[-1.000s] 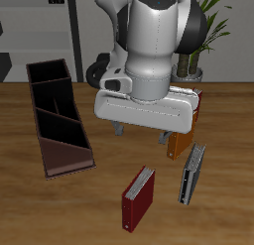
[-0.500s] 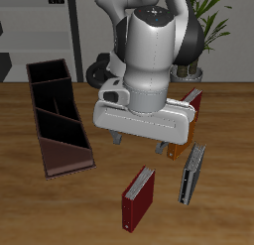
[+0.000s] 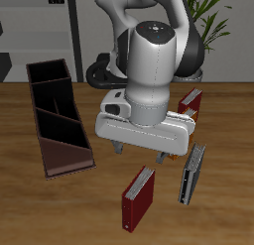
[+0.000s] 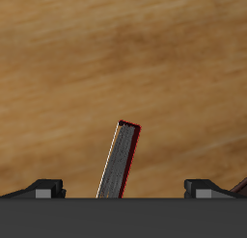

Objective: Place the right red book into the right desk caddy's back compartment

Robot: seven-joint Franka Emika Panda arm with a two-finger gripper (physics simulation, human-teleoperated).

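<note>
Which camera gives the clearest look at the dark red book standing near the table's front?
The exterior view: the red book shows whole there, standing on the table with its maroon cover and white pages, apart from the gripper above it. The wrist view shows only the book's thin edge, partly cut off by the gripper's body.

Bare counter (image 3: 99, 204) surrounds the right red book (image 3: 138, 196) in the lower middle; a grey book (image 3: 192, 174) (upright, just beside it) narrows one flank.
</note>
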